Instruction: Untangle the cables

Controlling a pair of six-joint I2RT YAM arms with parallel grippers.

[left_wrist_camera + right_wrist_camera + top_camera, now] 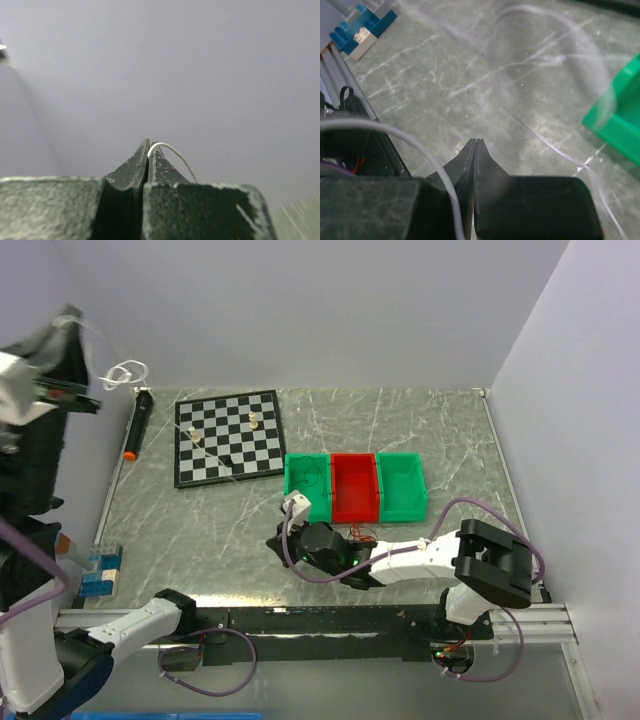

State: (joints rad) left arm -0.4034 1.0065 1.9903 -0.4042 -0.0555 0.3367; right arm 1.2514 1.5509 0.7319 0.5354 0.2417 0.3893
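White wire loop (125, 372) hangs high at far left; red strands lie beside the right arm (420, 558). Left wrist: left gripper (149, 146) pinches a white strand (167, 147). Right wrist: right gripper (476, 142) is closed, hold unclear; draw apart gently.

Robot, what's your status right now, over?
Left jaws shut on white wire, held high. Right jaws shut low over table, grip unclear. Red strands beneath right arm. Green bin close by.

No text or label can be read.
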